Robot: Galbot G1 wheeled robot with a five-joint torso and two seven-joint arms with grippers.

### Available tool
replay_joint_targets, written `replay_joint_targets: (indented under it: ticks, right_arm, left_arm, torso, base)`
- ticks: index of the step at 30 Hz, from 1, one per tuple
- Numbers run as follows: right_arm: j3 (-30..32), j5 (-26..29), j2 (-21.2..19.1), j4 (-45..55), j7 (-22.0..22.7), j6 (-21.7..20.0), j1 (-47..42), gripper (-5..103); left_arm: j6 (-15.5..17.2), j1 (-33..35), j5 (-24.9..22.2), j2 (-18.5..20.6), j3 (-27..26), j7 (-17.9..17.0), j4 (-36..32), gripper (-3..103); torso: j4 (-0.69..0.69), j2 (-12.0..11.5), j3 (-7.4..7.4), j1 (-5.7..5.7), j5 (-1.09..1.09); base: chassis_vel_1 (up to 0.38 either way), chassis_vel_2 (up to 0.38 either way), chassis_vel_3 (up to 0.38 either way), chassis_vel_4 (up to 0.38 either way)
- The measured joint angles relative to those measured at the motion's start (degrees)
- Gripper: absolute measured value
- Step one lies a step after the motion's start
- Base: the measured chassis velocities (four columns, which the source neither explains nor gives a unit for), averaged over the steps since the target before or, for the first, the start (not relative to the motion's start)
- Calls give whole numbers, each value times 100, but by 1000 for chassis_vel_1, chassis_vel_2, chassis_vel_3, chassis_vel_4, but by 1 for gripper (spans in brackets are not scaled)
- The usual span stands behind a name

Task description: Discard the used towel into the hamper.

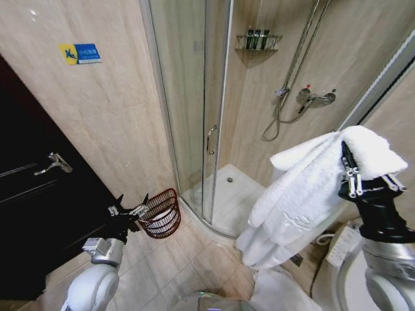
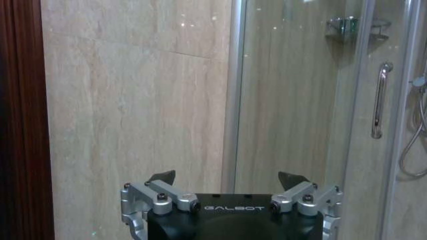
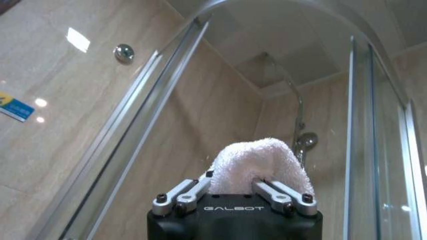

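Beige-tiled bathroom floor (image 1: pixel 194 249): reddish-brown round wicker hamper (image 1: pixel 162 214) beside shower; right hand (image 1: pixel 363 184) clamps white terry towel (image 1: pixel 305 194) high, clearing floor; left hand (image 1: pixel 130 208) open, idle by hamper.

Hamper (image 1: pixel 161 214) on floor, at foot of wall, just left of shower door (image 1: pixel 194 110). Left gripper (image 1: pixel 130 208) just left of hamper rim (touching or not, cannot tell). Towel (image 1: pixel 311 188) hangs from right gripper (image 1: pixel 353 178) on right, well apart from hamper. Shelf (image 1: pixel 258 42) high in shower corner, behind door. Dark door (image 1: pixel 39 194) far left.
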Motion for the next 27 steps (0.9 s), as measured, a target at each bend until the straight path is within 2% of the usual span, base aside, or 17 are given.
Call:
replay_joint_targets:
  ticks: [3,8,27]
  right_arm:
    - [0,14,23,0,33,-27,-14,10]
    - [20,399,56,0,-88,-116,-51,10]
    - [50,362,58,-5,147,6,46,10]
  left_arm:
    - [0,0,0,0,0,0,0,100]
    - [0,0,0,0,0,0,0,100]
    - [0,0,0,0,0,0,0,100]
  torso:
    - [0,0,0,0,0]
    - [0,0,0,0,0]
    - [0,0,0,0,0]
  base:
    - [0,0,0,0]
    - [0,0,0,0]
    - [0,0,0,0]
